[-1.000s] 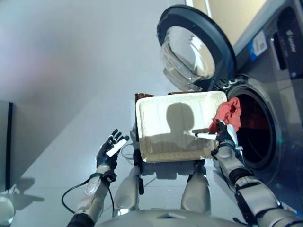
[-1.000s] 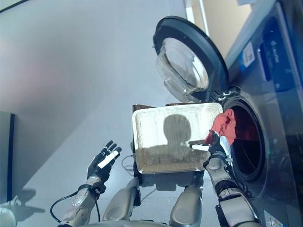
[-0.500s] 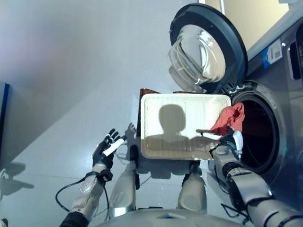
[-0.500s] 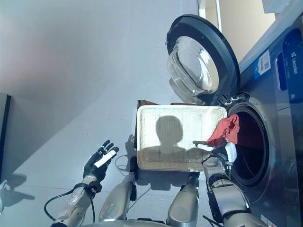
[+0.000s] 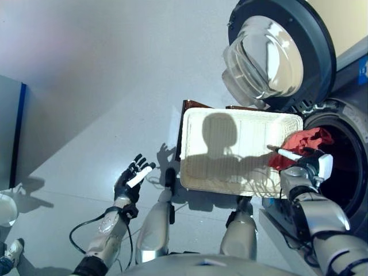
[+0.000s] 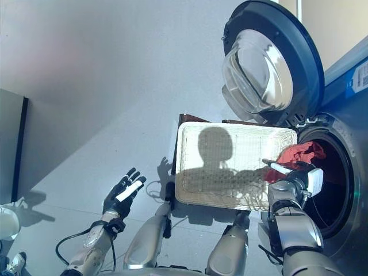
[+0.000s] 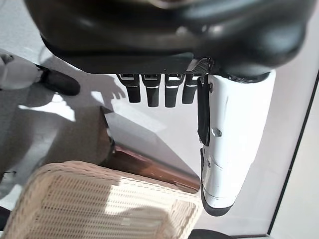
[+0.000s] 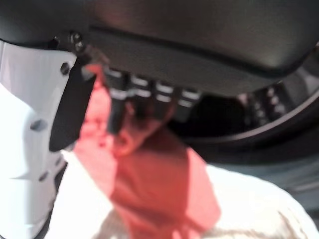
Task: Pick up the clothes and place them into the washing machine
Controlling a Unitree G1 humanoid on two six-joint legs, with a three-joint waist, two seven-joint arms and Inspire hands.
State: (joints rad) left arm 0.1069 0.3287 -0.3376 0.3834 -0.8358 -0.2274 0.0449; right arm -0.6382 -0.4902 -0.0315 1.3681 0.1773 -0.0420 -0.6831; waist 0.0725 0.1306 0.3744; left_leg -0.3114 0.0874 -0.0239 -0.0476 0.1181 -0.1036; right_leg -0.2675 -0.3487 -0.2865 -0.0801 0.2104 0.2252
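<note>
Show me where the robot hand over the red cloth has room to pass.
The drum opening past the red cloth is dark and free. The right robot hand is open over the cloth at the basket's right edge, crowded beneath the open door. The basket looks bare.

One grey front-loading washing machine (image 6: pixel 345 172) stands here, with one round door of dark plastic and clear glass (image 5: pixel 280 54) swung open. There is one cream woven rectangular basket (image 5: pixel 230 150), and under it one dark brown stand (image 5: pixel 187 106), of which only an edge shows. I count one piece of red cloth (image 5: pixel 302 144); whether more clothes lie inside the drum I cannot tell. Two dark robot hands are visible: one left hand (image 5: pixel 129 183) and one right hand (image 6: pixel 293 183).
</note>
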